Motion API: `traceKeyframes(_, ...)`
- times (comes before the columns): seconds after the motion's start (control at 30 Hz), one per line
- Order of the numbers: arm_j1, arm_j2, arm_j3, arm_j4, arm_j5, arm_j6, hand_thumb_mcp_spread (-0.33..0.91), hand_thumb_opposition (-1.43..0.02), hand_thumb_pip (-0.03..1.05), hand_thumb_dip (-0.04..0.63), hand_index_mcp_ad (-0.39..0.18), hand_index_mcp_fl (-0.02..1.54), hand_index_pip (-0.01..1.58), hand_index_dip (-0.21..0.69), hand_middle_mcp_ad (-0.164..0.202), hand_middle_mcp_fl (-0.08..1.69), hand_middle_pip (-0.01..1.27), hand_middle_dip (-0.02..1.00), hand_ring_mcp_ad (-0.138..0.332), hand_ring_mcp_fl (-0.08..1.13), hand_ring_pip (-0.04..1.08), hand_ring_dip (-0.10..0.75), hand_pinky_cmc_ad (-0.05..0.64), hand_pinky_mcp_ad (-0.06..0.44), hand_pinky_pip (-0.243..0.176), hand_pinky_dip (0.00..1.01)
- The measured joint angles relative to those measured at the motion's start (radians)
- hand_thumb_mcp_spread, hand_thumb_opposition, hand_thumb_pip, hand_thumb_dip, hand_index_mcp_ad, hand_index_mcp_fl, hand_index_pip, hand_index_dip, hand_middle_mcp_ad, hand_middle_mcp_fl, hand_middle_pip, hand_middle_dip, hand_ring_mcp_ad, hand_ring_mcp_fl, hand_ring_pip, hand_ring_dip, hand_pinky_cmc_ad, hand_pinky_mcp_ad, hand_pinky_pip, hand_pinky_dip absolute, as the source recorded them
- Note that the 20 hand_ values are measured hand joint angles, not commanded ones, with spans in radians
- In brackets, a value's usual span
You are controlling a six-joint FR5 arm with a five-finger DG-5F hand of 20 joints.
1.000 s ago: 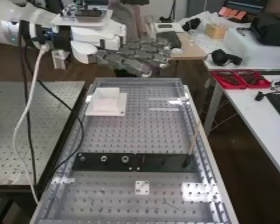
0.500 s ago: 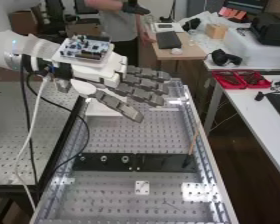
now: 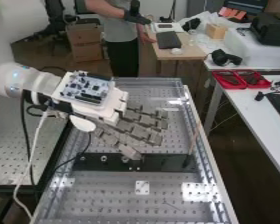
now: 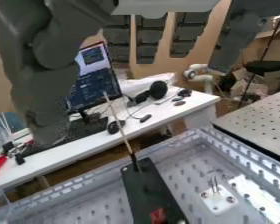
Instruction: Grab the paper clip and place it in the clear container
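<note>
Palm down, the hand [image 3: 139, 131] hovers over the left and middle of the perforated clear tray [image 3: 210, 175] in the high view, its fingers fairly straight and spread, holding nothing. Below its fingertips lies a black plate [image 3: 167, 162]. A thin, wire-like thing [image 3: 170, 205] lies near the tray's near end; I cannot tell if it is the paper clip. In the wrist view the hand [image 4: 47, 45] has its fingers extended, above and apart from the black plate [image 4: 150, 192].
A thin stick [image 3: 194, 137] stands tilted at the black plate's right end. Nearer is a small white plate [image 3: 142, 187] with holes. Red trays [image 3: 225, 79] lie on the white side table [image 3: 257, 112]. Another perforated bench [image 3: 17, 150] adjoins on the left, with cables hanging beside it.
The hand has come down and toward the bench's near end, from beyond the tray's far end to near the black plate. It now covers the spot of the white square block. Its fingers stay extended.
</note>
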Motion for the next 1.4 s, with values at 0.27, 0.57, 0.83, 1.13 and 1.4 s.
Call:
traceKeyframes(0.27, -0.05, -0.064, 0.044, 0.006, -0.08, -0.017, 0.41, -0.75, 0.5, 0.192, -0.115, 0.27, 0.48, 0.094, -0.002, 0.01, 0.14, 0.14, 0.086, -0.01, 0.07, 0.024, 0.307, 0.246, -0.093, 0.31)
traceKeyframes(0.57, -0.112, -0.135, 0.096, 0.029, -0.148, -0.029, 0.43, -0.79, 0.53, 0.204, -0.12, 0.32, 0.75, 0.091, -0.002, 0.04, 0.14, 0.14, 0.087, -0.01, 0.08, 0.028, 0.305, 0.248, -0.093, 0.28)
traceKeyframes(0.83, -0.156, -0.207, 0.144, 0.063, -0.187, -0.05, 0.43, -0.79, 0.53, 0.208, -0.12, 0.25, 0.99, 0.113, -0.002, 0.04, 0.14, 0.14, 0.087, -0.01, 0.08, 0.031, 0.305, 0.246, -0.093, 0.25)
traceKeyframes(1.13, -0.185, -0.271, 0.188, 0.097, -0.212, -0.054, 0.43, -0.79, 0.54, 0.204, -0.122, 0.18, 1.25, 0.127, -0.002, 0.06, 0.14, 0.14, 0.086, -0.01, 0.08, 0.031, 0.304, 0.213, -0.089, 0.24)
traceKeyframes(1.4, -0.199, -0.319, 0.232, 0.09, -0.235, -0.058, 0.45, -0.79, 0.54, 0.204, -0.122, 0.17, 1.38, 0.171, 0.0, 0.05, 0.14, 0.16, 0.103, -0.01, 0.08, 0.031, 0.302, 0.194, -0.089, 0.21)
